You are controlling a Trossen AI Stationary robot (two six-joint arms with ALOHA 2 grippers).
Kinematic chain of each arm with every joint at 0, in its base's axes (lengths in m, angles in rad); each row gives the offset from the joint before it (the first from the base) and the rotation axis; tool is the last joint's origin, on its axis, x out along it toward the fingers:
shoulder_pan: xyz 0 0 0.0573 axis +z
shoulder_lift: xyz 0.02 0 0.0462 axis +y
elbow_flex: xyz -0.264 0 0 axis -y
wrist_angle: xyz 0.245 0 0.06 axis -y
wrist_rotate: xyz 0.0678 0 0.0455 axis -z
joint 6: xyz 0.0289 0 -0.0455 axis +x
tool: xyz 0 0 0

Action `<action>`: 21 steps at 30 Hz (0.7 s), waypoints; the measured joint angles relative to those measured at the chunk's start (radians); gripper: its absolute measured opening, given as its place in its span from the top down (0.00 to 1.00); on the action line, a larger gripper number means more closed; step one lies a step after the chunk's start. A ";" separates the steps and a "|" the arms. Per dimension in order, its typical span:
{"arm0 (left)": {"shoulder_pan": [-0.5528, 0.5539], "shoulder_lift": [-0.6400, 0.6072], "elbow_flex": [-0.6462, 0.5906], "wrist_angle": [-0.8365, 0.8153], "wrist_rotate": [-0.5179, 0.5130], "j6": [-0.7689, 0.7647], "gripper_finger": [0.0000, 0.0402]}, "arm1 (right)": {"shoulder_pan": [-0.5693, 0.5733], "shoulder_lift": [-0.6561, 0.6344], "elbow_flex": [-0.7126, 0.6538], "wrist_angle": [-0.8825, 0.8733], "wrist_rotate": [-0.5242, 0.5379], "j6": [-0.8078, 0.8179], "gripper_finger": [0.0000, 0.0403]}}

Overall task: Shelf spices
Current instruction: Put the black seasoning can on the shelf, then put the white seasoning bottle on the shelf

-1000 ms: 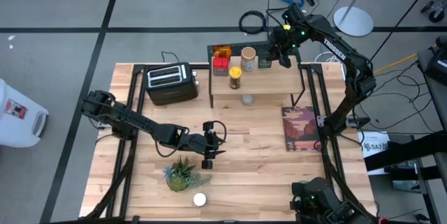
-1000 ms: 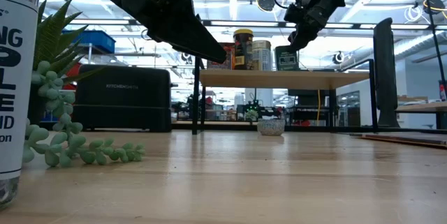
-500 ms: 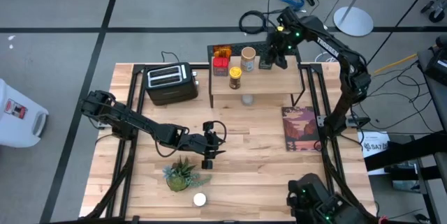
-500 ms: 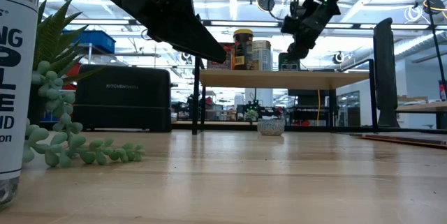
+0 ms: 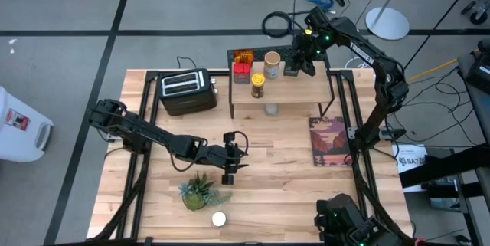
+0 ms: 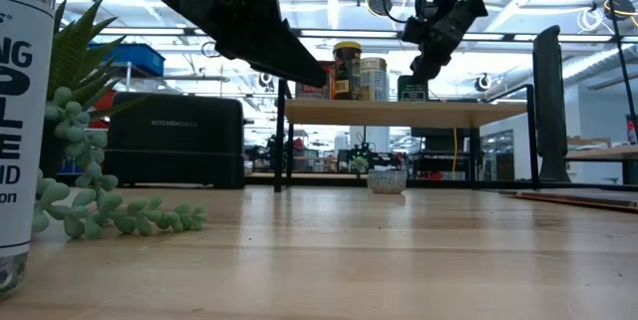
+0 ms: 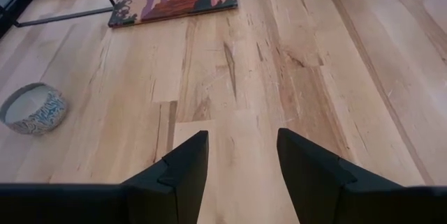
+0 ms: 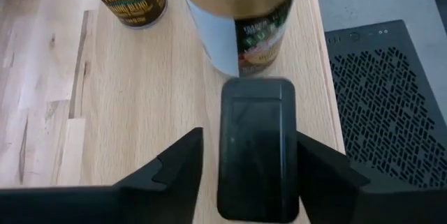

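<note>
black toaster (image 5: 187, 91), potted plant (image 5: 202, 191), patterned book (image 5: 330, 141), small bowl (image 7: 33, 108)

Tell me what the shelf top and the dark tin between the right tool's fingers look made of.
Shelf top: light wood, matte, visible grain lines. Dark tin: probably metal, flat rectangular lid with rounded corners and a dull sheen; plastic can't be ruled out.

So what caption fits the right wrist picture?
Right gripper open around a dark square tin standing on the shelf beside two jars.

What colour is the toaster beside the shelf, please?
Black, seen best in the high view: toaster, left of the shelf.
</note>
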 joint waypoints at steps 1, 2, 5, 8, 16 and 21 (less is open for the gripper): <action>0.000 0.000 0.000 0.002 0.000 0.000 0.55 | 0.002 -0.002 0.000 0.006 0.002 0.008 0.49; 0.000 0.000 0.000 0.004 0.000 0.000 0.55 | 0.005 -0.002 0.000 0.011 0.005 0.017 0.47; 0.000 0.000 0.000 0.004 0.000 -0.001 0.55 | 0.005 -0.002 0.000 0.017 0.010 0.039 0.42; -0.001 0.000 0.000 0.004 0.001 -0.001 0.55 | 0.004 -0.002 0.000 0.018 0.013 0.045 0.39; -0.002 0.000 0.000 0.003 0.002 -0.001 0.55 | 0.004 -0.002 0.000 0.022 0.036 0.050 0.38; -0.002 0.000 0.000 0.003 0.002 0.000 0.55 | 0.004 -0.002 0.000 0.024 0.036 0.050 0.38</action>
